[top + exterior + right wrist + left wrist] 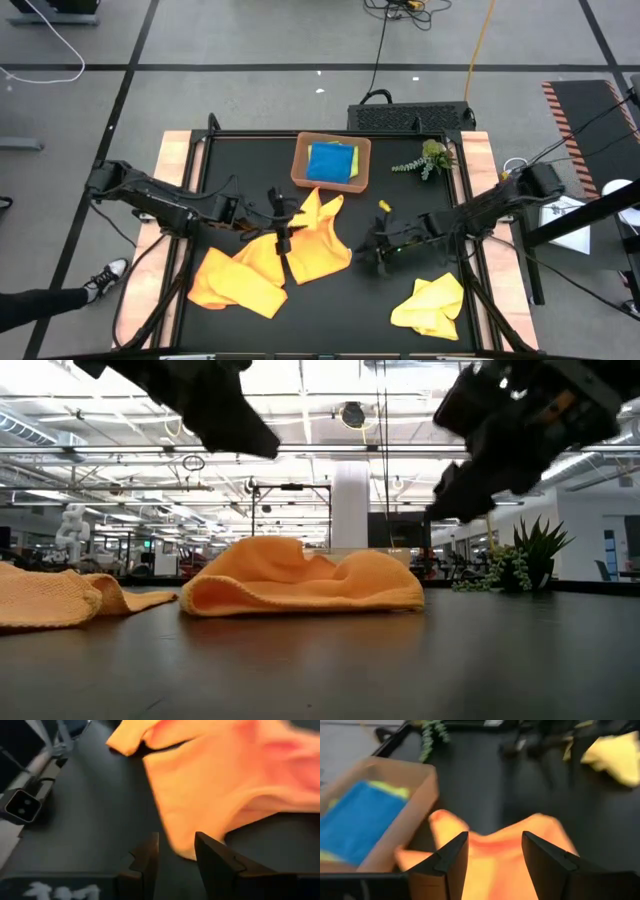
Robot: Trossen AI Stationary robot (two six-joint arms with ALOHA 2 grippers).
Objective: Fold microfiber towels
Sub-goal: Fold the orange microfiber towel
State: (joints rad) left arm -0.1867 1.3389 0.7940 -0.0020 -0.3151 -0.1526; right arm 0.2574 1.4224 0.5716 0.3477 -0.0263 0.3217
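A crumpled orange microfiber towel [318, 238] lies in a heap mid-table, resting on the black tabletop [300, 585]. My left gripper [495, 836] hovers open just above its left side [285, 228]. My right gripper [176, 836] is open too, off the towel's right edge and above the table [380, 255]. In the low view both grippers are clear of the cloth. A second orange towel [240, 280] lies crumpled at the near left. A yellow towel [430, 305] lies at the near right. A blue towel [330, 162] lies folded in the brown tray [300, 170], over a lime-yellow one.
The brown tray stands at the far middle of the table, with a small green plant sprig [425, 158] to its right. A small yellow object [385, 205] lies on the black mat near my right gripper. Bare mat shows between the middle towel and the yellow one.
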